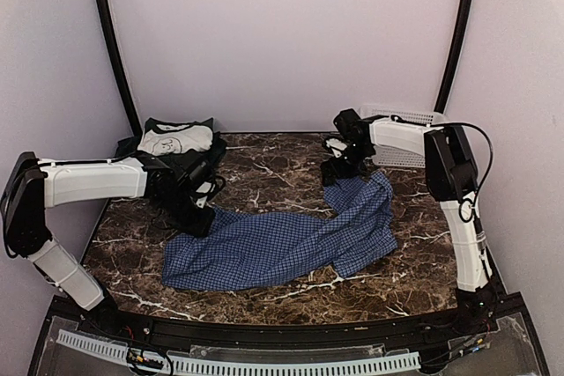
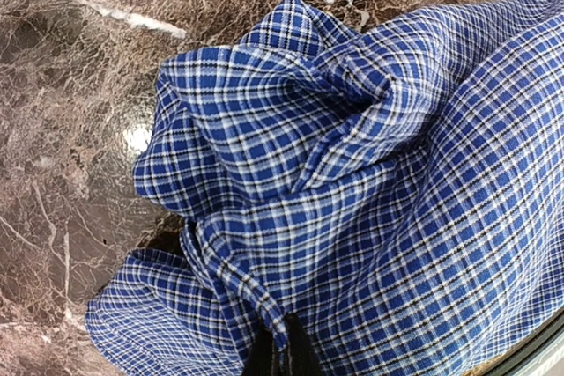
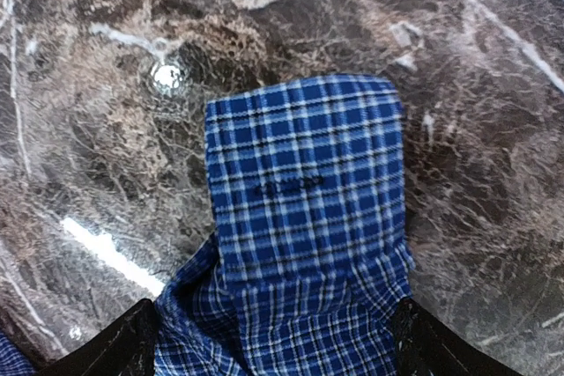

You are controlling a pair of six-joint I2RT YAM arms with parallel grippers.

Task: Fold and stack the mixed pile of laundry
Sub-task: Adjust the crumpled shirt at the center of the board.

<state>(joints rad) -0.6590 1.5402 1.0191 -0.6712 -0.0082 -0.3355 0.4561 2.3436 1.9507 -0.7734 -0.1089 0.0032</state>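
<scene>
Far L, back corner of the marble table [image 1: 264, 173]: a folded cream garment [image 1: 176, 136] w/ dark trim and a small print sits on top of a darker garment [image 1: 201, 158], the two stacked neatly. Just in front, the L arm [image 1: 92, 180] reaches in from the left side, and the L gripper [image 1: 201, 213] is down at the table by the upper-left corner of the blue check shirt [image 1: 273, 248]. Its wrist cam shows the dark fingertips [image 2: 280, 354] pressed together w/ a pinch of the check fabric between them, so it's clamped on the shirt, cloth bunched into folds around the grip. The shirt itself lies spread across the middle of the table, mostly flat but rumpled, body toward front-left and one sleeve [image 1: 366, 195] running up to the back-right. The R gripper [image 1: 337, 169] hangs over that sleeve's end, pointing down. Wrist cam: fingers spread wide, one each side of the sleeve, w/ the cuff [image 3: 304, 182] flat on the marble just beyond them; can't tell if the pads touch the cloth. Nothing pinched there. Behind the R arm [image 1: 449, 173], back-right corner, stands a white lattice basket [image 1: 407, 158]; contents not visible from here.
</scene>
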